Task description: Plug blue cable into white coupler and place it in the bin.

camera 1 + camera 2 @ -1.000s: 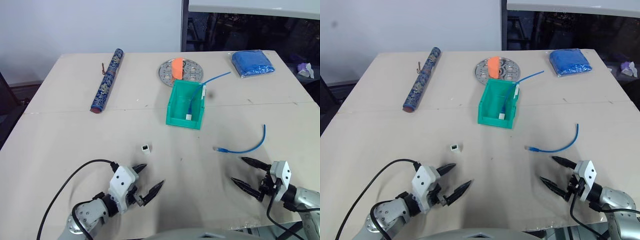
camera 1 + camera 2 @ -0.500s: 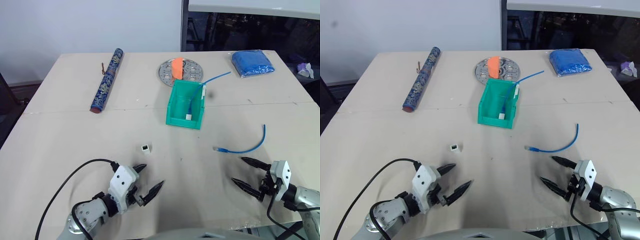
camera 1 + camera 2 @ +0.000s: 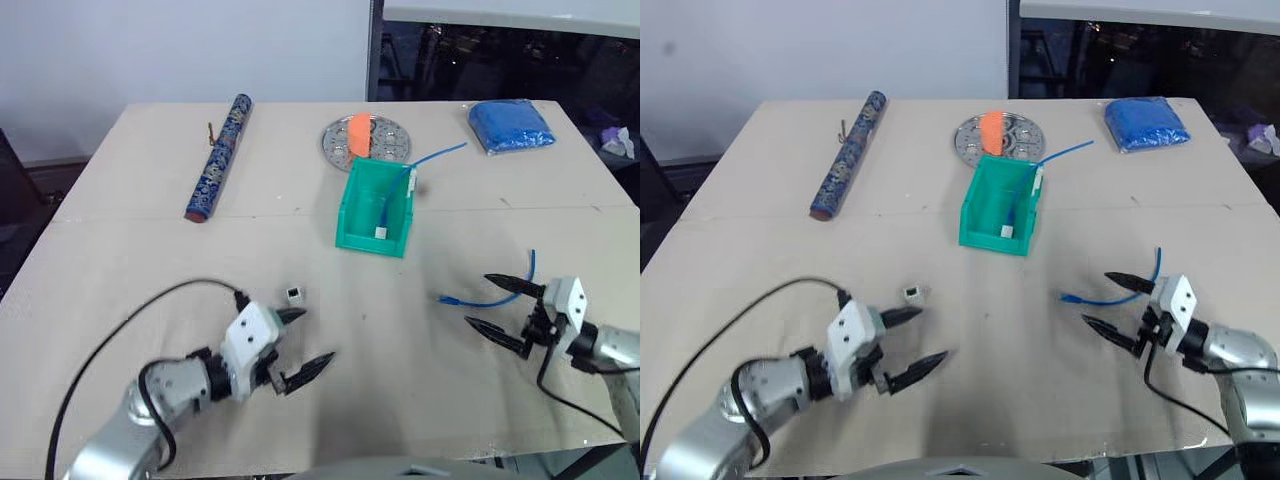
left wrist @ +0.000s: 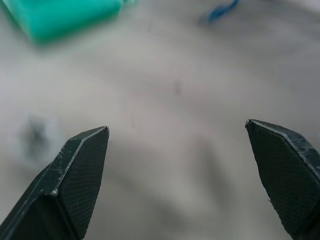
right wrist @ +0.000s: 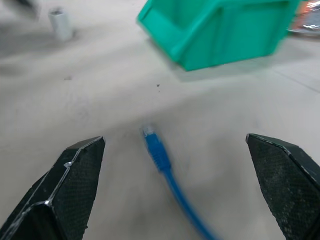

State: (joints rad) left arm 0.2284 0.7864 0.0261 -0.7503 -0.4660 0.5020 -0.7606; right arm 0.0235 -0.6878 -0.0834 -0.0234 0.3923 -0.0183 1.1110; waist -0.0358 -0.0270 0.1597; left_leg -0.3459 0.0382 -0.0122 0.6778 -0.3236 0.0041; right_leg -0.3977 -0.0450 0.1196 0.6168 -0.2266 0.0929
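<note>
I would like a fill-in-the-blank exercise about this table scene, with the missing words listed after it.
1. The blue cable lies on the table just ahead of the ____ claw.
2. The white coupler sits close to the ____ claw.
3. Both claws are ____.
4. The bin already contains another blue ____.

Missing words: right; left; open; cable

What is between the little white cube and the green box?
Nothing: bare table lies between the white coupler and the bin, as the left eye view shows.
</note>
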